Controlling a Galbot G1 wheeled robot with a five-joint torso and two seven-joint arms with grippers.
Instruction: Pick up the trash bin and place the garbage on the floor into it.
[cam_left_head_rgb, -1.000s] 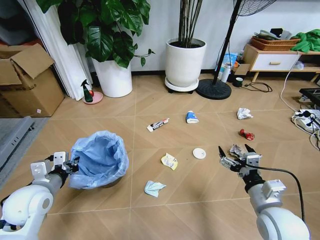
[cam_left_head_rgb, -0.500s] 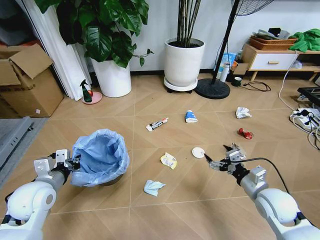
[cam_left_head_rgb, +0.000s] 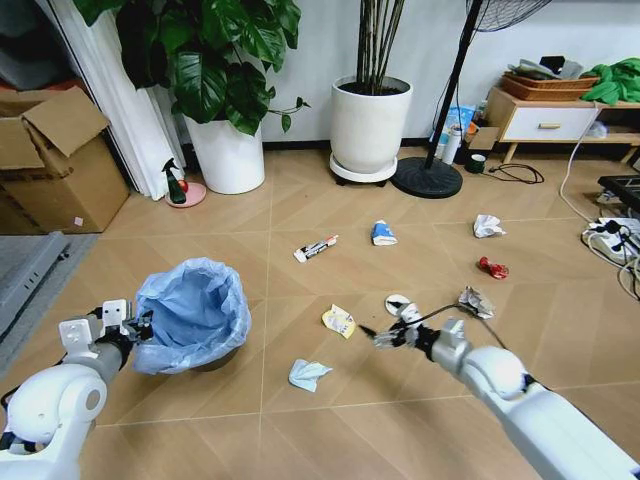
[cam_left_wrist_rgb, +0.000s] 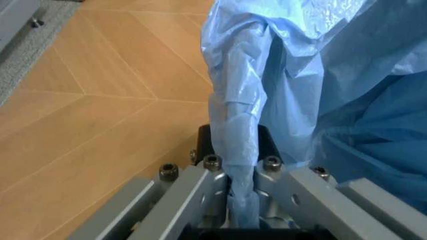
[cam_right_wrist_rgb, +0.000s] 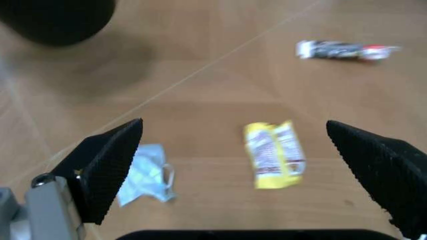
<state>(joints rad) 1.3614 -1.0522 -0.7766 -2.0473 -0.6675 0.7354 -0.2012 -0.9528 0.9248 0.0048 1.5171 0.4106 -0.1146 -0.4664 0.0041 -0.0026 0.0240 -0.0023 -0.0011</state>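
Note:
The trash bin (cam_left_head_rgb: 190, 315), black with a crinkled light blue liner, stands on the floor at the left. My left gripper (cam_left_head_rgb: 135, 325) is shut on its near rim. In the left wrist view the left gripper (cam_left_wrist_rgb: 241, 200) pinches a fold of the liner (cam_left_wrist_rgb: 320, 75). My right gripper (cam_left_head_rgb: 375, 335) is open just right of a yellow wrapper (cam_left_head_rgb: 339, 321) and partly covers the white lid (cam_left_head_rgb: 397, 299). In the right wrist view the wide-spread fingers (cam_right_wrist_rgb: 110, 165) frame the yellow wrapper (cam_right_wrist_rgb: 275, 154), a pale wad (cam_right_wrist_rgb: 147, 172) and a tube (cam_right_wrist_rgb: 347, 50). More garbage lies around: the tube (cam_left_head_rgb: 316, 248), a blue-white wrapper (cam_left_head_rgb: 383, 234), a paper wad (cam_left_head_rgb: 488, 226), a red packet (cam_left_head_rgb: 492, 267), a silver packet (cam_left_head_rgb: 475, 300) and the pale wad (cam_left_head_rgb: 308, 374).
Two white plant pots (cam_left_head_rgb: 370, 125) and a fan's black base (cam_left_head_rgb: 427, 178) stand by the back wall. A cardboard box (cam_left_head_rgb: 55, 165) is at the far left. A power strip with cables (cam_left_head_rgb: 612, 240) lies at the right, near a low cabinet (cam_left_head_rgb: 548, 120).
My right arm has swung left across the floor, from beside the silver packet to next to the yellow wrapper. The left gripper has kept its hold on the bin rim.

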